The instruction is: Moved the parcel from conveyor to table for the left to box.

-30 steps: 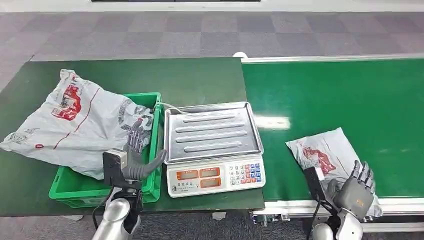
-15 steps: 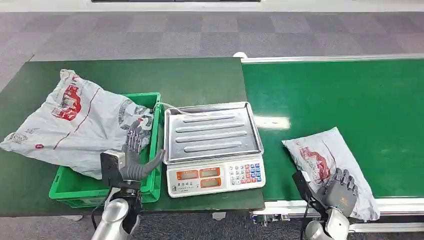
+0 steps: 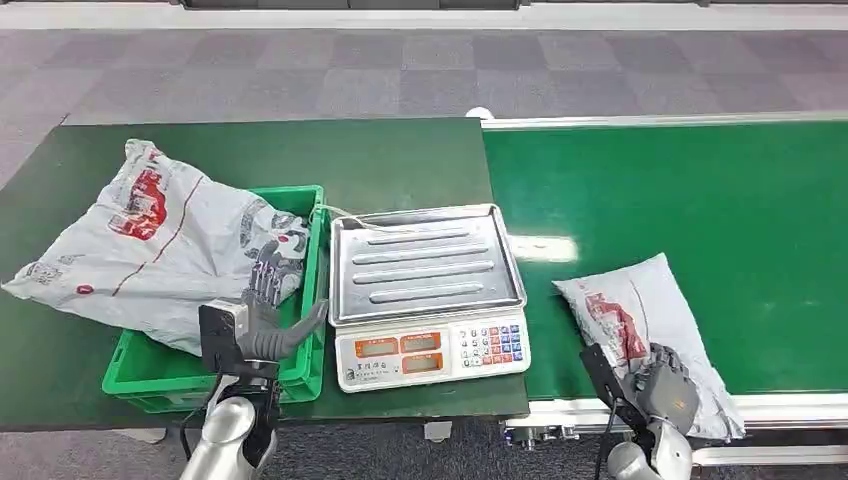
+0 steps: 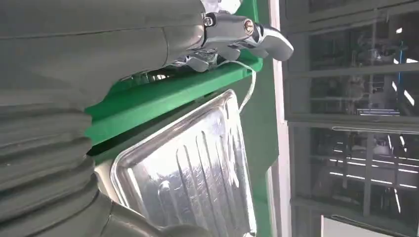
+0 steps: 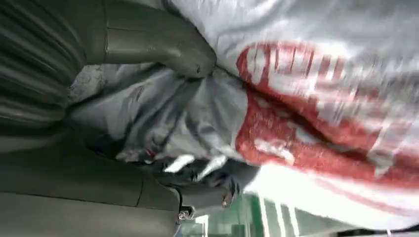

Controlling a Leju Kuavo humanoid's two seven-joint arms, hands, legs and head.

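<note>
A small grey parcel (image 3: pixel 640 305) with red print lies on the green conveyor (image 3: pixel 700 190) near its front edge. My right hand (image 3: pixel 665 385) grips the parcel's near end, fingers curled into the bunched film. In the right wrist view the thumb (image 5: pixel 158 49) presses into the crumpled parcel (image 5: pixel 321 113). My left hand (image 3: pixel 270 325) hovers with fingers spread and nothing in it over the front right corner of the green box (image 3: pixel 160 375) on the dark table (image 3: pixel 380 160). In the left wrist view its fingertips (image 4: pixel 247 37) reach past the box rim (image 4: pixel 163 94).
A large grey parcel (image 3: pixel 160 250) lies across the box and spills over its left side. A weighing scale (image 3: pixel 425 265) with a steel pan (image 4: pixel 197 173) stands between the box and the conveyor. Grey carpet lies beyond the table.
My right hand moved left over the parcel's near end and its fingers closed on it. The parcel shifted slightly left and bunched up. The left hand stayed put.
</note>
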